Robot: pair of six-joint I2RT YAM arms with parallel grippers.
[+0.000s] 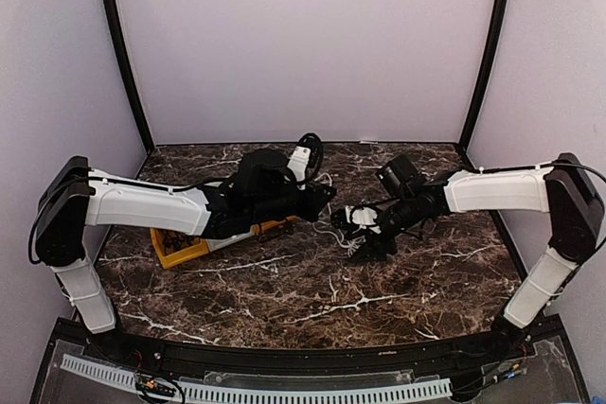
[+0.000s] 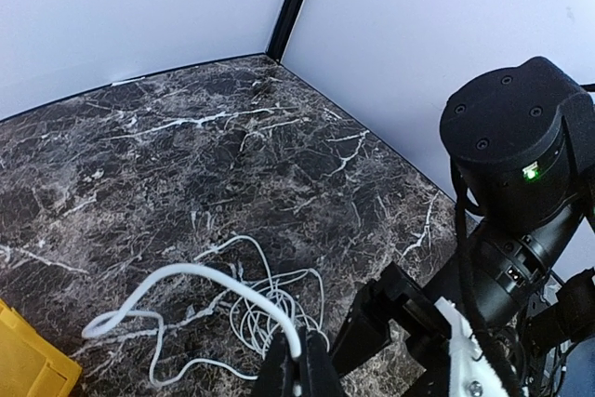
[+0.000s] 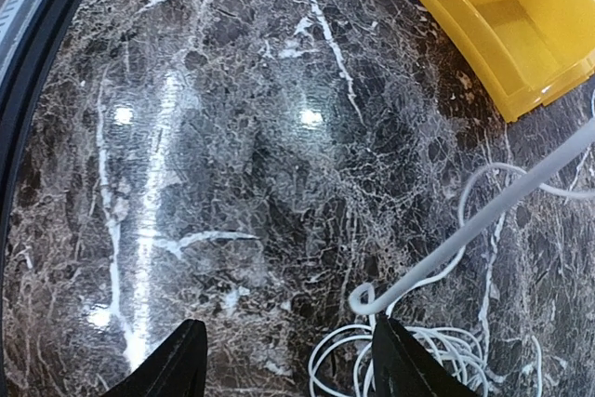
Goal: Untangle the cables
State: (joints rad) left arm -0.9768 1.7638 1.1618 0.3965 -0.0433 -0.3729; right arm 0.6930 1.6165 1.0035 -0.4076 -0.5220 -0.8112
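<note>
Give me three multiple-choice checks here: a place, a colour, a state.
1. The yellow bin sits: A) under the left arm; B) beside the right arm's base; C) at the far right corner.
2. The cable in the left gripper is: A) black; B) white; C) grey.
3. The right gripper is: A) shut on a cable; B) shut, empty; C) open.
A: the arm crosses above it. B: a white loop runs into the closed gripper. C: its fingers stand apart.
</note>
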